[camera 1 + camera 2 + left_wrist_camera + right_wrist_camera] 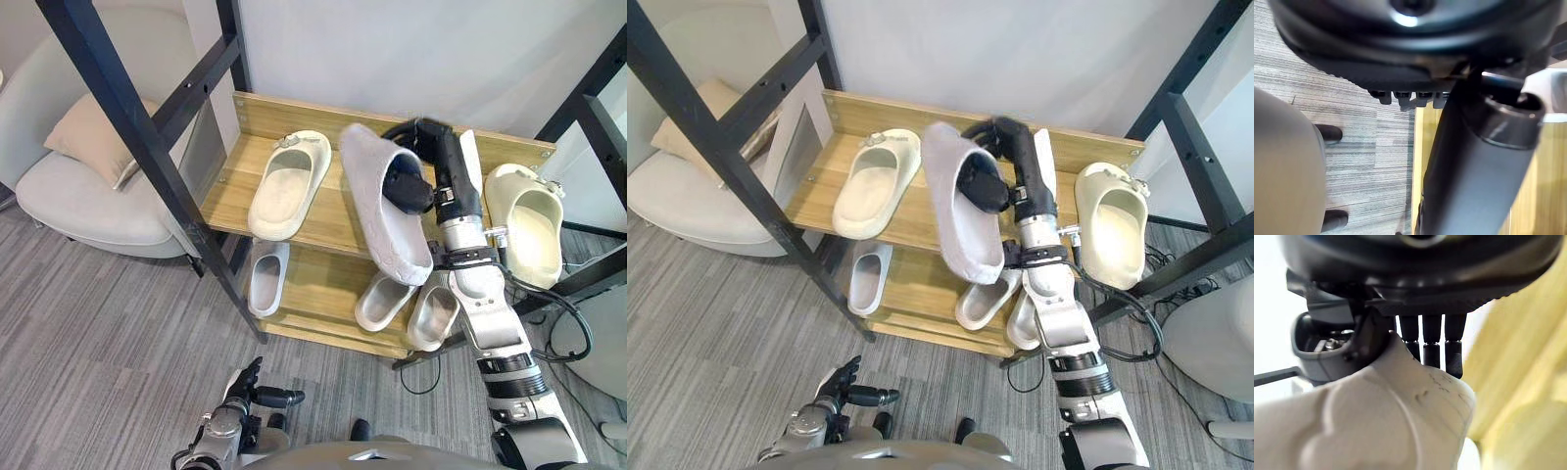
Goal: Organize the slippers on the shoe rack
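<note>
A large grey slipper hangs tilted over the top shelf of the wooden shoe rack. My right hand is shut on it, thumb in its opening. In the right wrist view my fingers hook over the slipper's pale edge. A cream slipper lies on the top shelf's left part and another cream slipper at its right end. Three grey slippers rest on the lower shelf. My left hand hangs low over the carpet, fingers relaxed.
A black metal frame post slants across the rack's left side, and another stands at the right. A grey armchair with a beige cushion sits to the left. Striped grey carpet lies in front.
</note>
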### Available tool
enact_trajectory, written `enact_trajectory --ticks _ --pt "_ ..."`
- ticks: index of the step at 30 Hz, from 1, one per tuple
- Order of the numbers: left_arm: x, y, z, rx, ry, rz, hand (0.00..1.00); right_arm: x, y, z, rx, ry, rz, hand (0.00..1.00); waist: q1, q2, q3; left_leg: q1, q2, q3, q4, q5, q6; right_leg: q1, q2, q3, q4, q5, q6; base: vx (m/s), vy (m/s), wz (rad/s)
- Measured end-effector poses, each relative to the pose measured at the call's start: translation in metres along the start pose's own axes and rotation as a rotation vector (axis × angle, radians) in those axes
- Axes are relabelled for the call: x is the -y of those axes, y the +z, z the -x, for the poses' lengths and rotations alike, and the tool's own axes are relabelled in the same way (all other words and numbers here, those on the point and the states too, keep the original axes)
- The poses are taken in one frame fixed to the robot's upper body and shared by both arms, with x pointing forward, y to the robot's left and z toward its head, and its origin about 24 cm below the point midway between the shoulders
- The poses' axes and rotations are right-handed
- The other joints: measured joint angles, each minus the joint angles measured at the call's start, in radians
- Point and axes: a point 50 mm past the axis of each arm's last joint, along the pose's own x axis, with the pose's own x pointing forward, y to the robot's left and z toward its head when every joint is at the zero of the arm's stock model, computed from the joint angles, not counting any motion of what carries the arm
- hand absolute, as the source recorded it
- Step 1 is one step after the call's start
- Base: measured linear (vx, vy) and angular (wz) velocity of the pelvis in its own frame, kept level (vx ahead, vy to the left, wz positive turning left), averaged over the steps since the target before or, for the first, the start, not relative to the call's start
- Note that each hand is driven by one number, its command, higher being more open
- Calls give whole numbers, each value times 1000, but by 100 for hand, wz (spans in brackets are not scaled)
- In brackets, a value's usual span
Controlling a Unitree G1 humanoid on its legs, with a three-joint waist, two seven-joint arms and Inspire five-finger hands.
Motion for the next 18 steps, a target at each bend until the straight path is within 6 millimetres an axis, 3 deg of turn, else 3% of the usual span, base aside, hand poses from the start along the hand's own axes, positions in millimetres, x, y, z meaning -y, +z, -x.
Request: enact_trajectory --ticks 8,11,18 --pt "2 -1 0 -3 4 -1 100 -1 63 1 301 -79 -112 0 -3 11 7 26 5 9 5 -3 0 11 1 10 27 -13 -5 -21 -2 -4" --pt "2 -1 0 -5 11 -1 100 -17 79 5 368 -20 -199 0 -3 13 6 26 7 9 5 -2 -2 11 4 11 28 -14 -7 0 0 0" --pt "2 0 0 -3 16 -2 100 -72 96 24 358 349 -557 0 4 15 5 27 7 4 5 -2 -3 15 4 5 29 -17 -7 5 -2 2"
